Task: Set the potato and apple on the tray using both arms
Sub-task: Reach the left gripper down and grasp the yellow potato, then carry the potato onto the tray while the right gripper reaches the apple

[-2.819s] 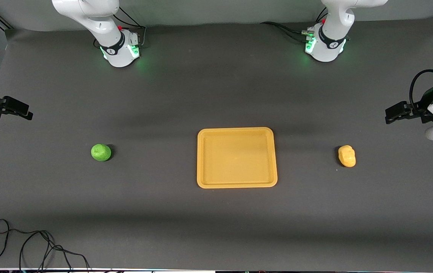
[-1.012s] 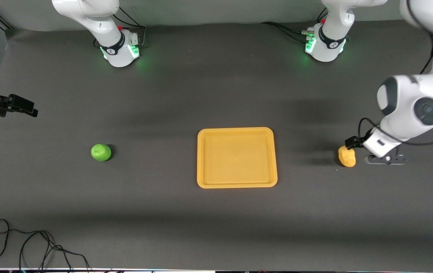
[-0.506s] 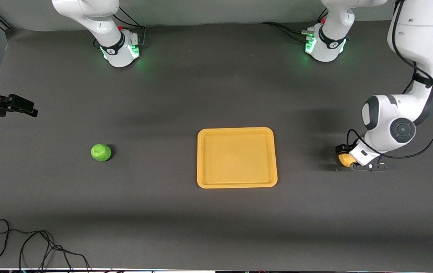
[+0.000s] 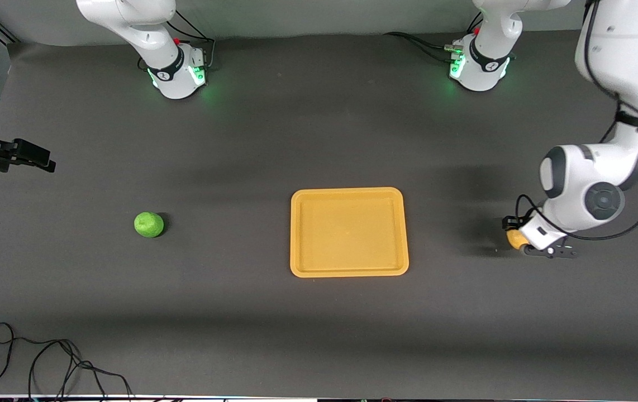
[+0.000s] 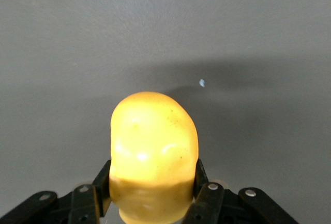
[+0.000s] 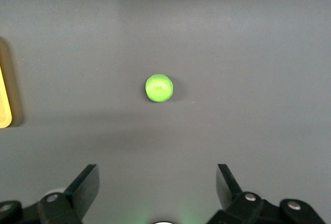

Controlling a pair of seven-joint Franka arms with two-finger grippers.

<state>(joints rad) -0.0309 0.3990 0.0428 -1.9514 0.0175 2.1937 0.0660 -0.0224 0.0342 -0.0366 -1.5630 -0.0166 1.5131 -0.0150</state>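
Note:
The yellow potato (image 4: pixel 513 239) is between the fingers of my left gripper (image 4: pixel 519 239), low over the table toward the left arm's end, apart from the tray. In the left wrist view both fingers press the sides of the potato (image 5: pixel 154 154), and my left gripper (image 5: pixel 152 178) is shut on it. The green apple (image 4: pixel 148 224) lies on the table toward the right arm's end. My right gripper (image 4: pixel 46 164) waits open and empty at that end of the table; in the right wrist view the apple (image 6: pixel 159 88) shows well ahead of my right gripper (image 6: pixel 158 182). The orange-yellow tray (image 4: pixel 296 234) lies empty mid-table.
A loose black cable (image 4: pixel 45 363) lies near the table's front edge at the right arm's end. The two arm bases (image 4: pixel 176 75) (image 4: pixel 478 67) glow green along the back edge. A corner of the tray (image 6: pixel 4 100) shows in the right wrist view.
My left arm swung in from the table's end, came down on the potato and closed on it; the potato has since shifted slightly. The right arm barely moved.

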